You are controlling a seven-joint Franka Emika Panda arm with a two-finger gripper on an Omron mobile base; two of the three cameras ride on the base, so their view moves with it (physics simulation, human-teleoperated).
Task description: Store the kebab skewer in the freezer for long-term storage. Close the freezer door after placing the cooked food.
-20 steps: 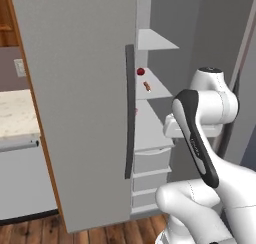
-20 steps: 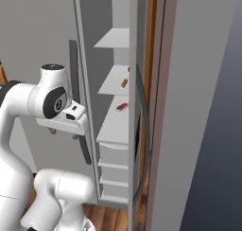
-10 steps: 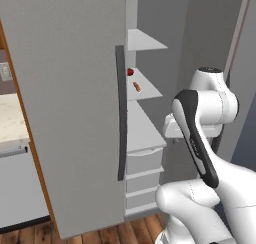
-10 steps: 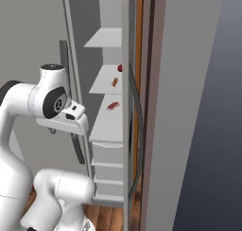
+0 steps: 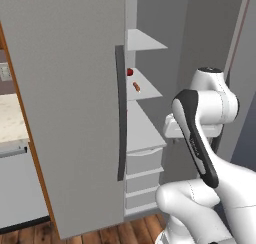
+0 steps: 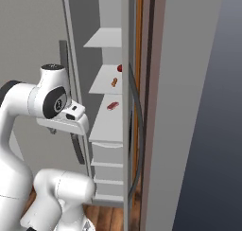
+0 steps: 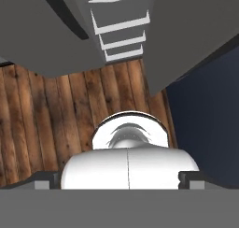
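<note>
Currently: placing step looks done, closing step not done.

- Skewer point(image 5: 136, 86) lies flat on a white middle shelf point(image 5: 150, 93) inside the freezer point(image 5: 150, 18), nearer the shelf's front edge. It is free of the gripper and well apart from it. The right base view shows it on the same shelf point(image 6: 114, 82).
- Red round item point(image 5: 130, 72) sits just behind the skewer, apart from it. A reddish piece point(image 6: 112, 105) lies on the next shelf down.
- Gripper point(image 7: 119, 179): fingertips point(image 7: 46, 176) stand wide apart at the two sides of the hand view, with nothing between them. Released, empty. It looks down at the wood floor point(image 7: 42, 110), with the drawers point(image 7: 121, 28) at the frame's top.
- Door point(image 5: 75, 88) stands ajar; the shelves and drawers are exposed past its edge. Its dark handle point(image 5: 120, 113) is not touched.

Judgement: storage is complete. What remains is to bring the hand to the door and swing it shut until it seals.

Writing: no brand, label or lettering is legible on the door, shelves or arm. The button panel cannot be made out.
</note>
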